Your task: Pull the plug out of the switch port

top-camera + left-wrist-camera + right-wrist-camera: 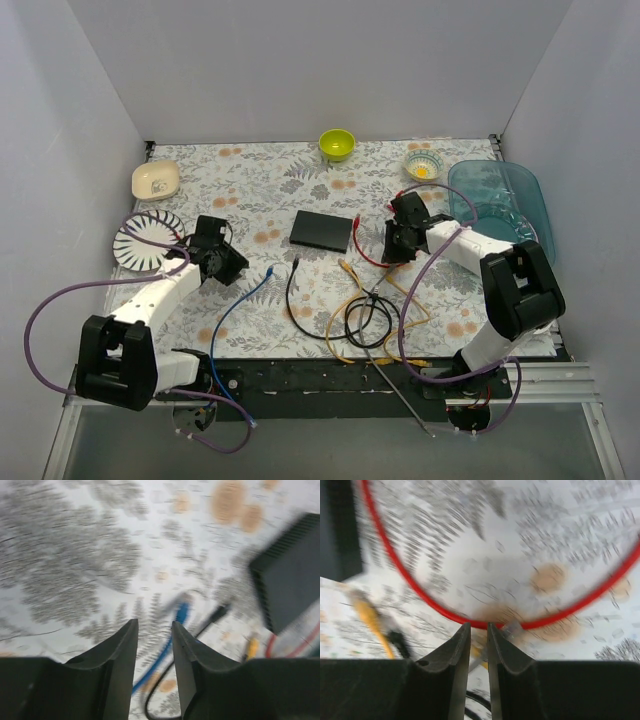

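The black switch (322, 230) lies flat at mid-table; it also shows in the left wrist view (295, 575) and the right wrist view (337, 530). A red cable (368, 252) runs from the switch's right end in a loop toward my right gripper; its plug at the port is too small to make out. In the right wrist view the red cable (420, 600) curves just past my fingertips. My right gripper (479, 625) (400, 245) has a narrow gap and holds nothing. My left gripper (155, 622) (232, 262) is open and empty, left of the switch, above the blue cable's plug (182, 612).
Loose blue (240, 305), black (292, 290) and yellow (350, 300) cables lie in front of the switch. A striped plate (147, 243) and cream dish (157, 180) sit left. A green bowl (336, 144), small bowl (422, 167) and blue bin (497, 200) sit behind and right.
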{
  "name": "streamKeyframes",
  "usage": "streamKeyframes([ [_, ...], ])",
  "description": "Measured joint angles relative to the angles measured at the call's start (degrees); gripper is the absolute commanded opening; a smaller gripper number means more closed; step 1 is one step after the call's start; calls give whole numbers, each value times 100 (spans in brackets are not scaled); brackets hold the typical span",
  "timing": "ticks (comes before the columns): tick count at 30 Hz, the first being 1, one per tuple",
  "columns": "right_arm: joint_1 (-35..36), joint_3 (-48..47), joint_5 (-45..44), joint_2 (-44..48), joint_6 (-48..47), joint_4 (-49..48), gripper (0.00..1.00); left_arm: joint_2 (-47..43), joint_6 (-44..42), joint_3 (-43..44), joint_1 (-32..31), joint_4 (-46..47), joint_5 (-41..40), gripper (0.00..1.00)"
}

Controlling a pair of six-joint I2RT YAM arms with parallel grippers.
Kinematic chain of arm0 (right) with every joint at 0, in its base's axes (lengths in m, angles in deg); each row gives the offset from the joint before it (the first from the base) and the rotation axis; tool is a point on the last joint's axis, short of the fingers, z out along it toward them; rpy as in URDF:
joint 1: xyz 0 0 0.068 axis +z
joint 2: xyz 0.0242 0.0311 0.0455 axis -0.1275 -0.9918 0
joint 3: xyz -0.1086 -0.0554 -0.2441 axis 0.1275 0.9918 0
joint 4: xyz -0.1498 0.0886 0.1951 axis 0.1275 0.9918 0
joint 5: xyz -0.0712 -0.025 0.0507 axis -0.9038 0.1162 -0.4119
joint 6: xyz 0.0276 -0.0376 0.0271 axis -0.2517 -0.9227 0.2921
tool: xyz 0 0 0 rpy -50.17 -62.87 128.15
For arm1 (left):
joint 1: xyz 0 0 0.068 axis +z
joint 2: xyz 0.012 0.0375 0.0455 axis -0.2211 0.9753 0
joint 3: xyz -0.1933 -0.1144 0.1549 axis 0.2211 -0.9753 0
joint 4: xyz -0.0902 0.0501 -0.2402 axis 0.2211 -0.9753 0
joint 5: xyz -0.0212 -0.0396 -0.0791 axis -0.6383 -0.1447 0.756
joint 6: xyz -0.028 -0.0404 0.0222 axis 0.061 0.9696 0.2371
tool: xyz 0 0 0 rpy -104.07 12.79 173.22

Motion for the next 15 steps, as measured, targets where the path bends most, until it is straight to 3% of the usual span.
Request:
streamKeyframes([
  [7,-74,476,-367,87,-81,380,18,162,413,-304,11,-951,-780,25],
  [12,9,942,-157,485,-118,304,15,306,474,-682,28,-575,-120,20],
  [15,426,1305,125,828,-2,293,15,400,468,-826,-61,-131,533,18],
])
